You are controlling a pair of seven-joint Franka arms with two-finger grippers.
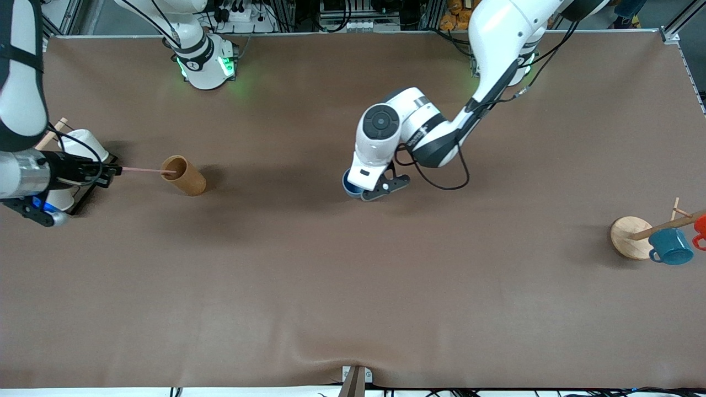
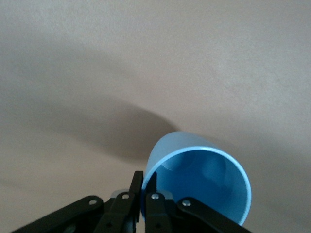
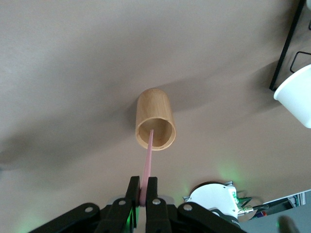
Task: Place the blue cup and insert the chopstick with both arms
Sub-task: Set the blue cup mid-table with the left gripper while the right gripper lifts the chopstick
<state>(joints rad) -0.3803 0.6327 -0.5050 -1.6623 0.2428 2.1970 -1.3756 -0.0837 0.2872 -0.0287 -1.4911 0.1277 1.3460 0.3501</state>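
Observation:
The blue cup [image 1: 349, 186] is low over the middle of the table, mostly hidden under the left arm's wrist. My left gripper [image 1: 380, 191] is shut on the blue cup [image 2: 199, 187] at the rim, one finger inside the wall and one outside, as the left gripper [image 2: 144, 180] shows in its wrist view. My right gripper [image 1: 114, 170], at the right arm's end of the table, is shut on the pink chopstick [image 1: 144, 171]. The chopstick [image 3: 147, 162] runs from the right gripper [image 3: 144, 185] to the mouth of a tan cup [image 3: 154, 116], and its tip lies inside the rim.
The tan cup [image 1: 185, 175] stands beside the right gripper. White cups [image 1: 83, 142] sit on a black rack [image 1: 88, 194] under the right arm. At the left arm's end, a wooden rack [image 1: 630, 236] carries a teal mug [image 1: 670, 246] and a red mug [image 1: 701, 227].

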